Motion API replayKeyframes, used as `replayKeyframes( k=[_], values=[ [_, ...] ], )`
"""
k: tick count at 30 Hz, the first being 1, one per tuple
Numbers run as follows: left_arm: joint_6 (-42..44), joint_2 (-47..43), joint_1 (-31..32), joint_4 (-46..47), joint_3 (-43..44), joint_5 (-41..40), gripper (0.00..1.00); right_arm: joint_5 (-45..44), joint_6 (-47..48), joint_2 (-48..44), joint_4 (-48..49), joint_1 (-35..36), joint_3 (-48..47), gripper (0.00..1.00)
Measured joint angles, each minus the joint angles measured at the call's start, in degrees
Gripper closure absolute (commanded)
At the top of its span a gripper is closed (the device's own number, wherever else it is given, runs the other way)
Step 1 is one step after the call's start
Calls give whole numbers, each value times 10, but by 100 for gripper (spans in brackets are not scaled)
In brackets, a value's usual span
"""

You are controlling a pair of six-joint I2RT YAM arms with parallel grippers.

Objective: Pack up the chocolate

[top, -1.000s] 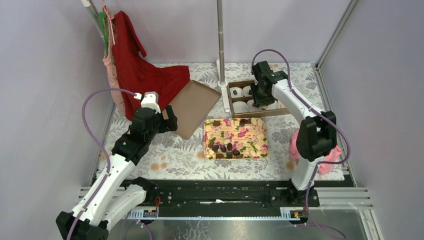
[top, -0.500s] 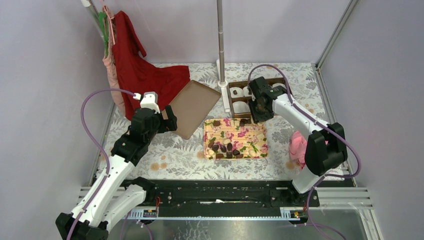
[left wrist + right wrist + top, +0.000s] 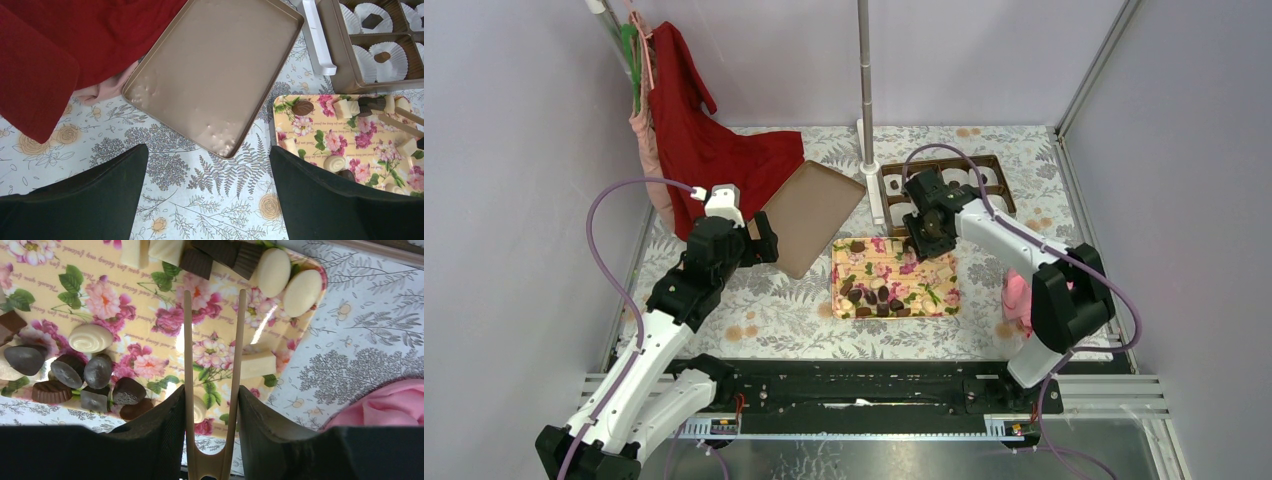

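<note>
Right hand [image 3: 211,400] is clamped on the wooden tongs [image 3: 188,350], tips apart with nothing between them, over the floral tray [image 3: 100,295]. The chocolate [image 3: 97,371] lies on that tray, mostly in one dark cluster. Left hand [image 3: 209,200] is spread wide above the surface [image 3: 100,145], near the gold pan [image 3: 215,75].

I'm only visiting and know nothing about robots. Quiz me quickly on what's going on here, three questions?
1. Fill in: the left gripper has its jaws ____.
2. True or false: the tongs, poised over the floral tray of chocolates, have nothing between their tips.
3. Which one holds the tongs? A) the left gripper B) the right gripper C) neither

Key: 1 open; 2 true; 3 B.
</note>
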State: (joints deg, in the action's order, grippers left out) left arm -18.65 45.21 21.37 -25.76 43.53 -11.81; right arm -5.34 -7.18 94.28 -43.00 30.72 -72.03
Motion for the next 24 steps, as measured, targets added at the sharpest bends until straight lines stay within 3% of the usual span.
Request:
replayKeyframes(
  k=[24],
  values=[
    [0, 0, 0, 0, 0, 0, 1, 10, -2, 79, 23, 13, -28, 57]
  ],
)
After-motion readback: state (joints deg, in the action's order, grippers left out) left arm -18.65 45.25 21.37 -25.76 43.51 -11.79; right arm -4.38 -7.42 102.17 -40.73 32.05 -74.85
